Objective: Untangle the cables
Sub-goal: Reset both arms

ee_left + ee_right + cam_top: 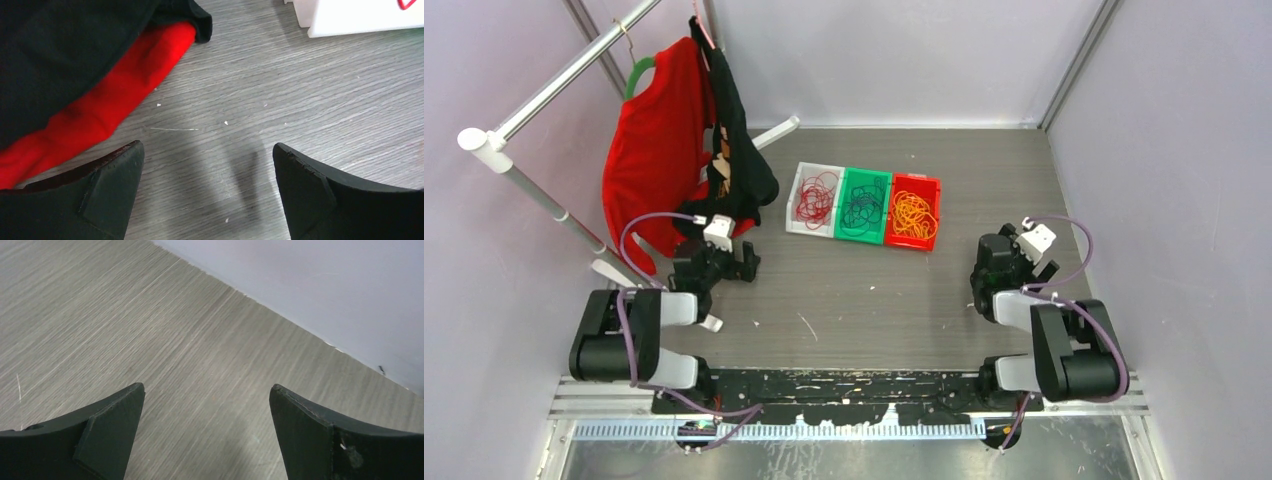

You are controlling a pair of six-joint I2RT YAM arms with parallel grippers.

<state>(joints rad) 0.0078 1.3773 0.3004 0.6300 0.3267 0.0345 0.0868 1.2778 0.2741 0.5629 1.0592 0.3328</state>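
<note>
The cables lie sorted in three bins at the table's back middle in the top view. Red cables (815,197) fill the white bin (795,205), dark cables (863,204) the green bin (848,224), and orange cables (913,214) the red bin (933,210). My left gripper (742,262) stands open low over bare table, left of the bins; in the left wrist view the left gripper (206,150) holds nothing, and a corner of the white bin (360,17) shows at the top right. My right gripper (986,268) (206,390) is open and holds nothing, over bare wood right of the bins.
A clothes rack (554,85) stands at the back left, with a red shirt (656,140) and a black garment (734,150) hanging from it. Their hems (100,110) rest on the table just beyond my left fingers. Lilac walls (325,285) close in the table.
</note>
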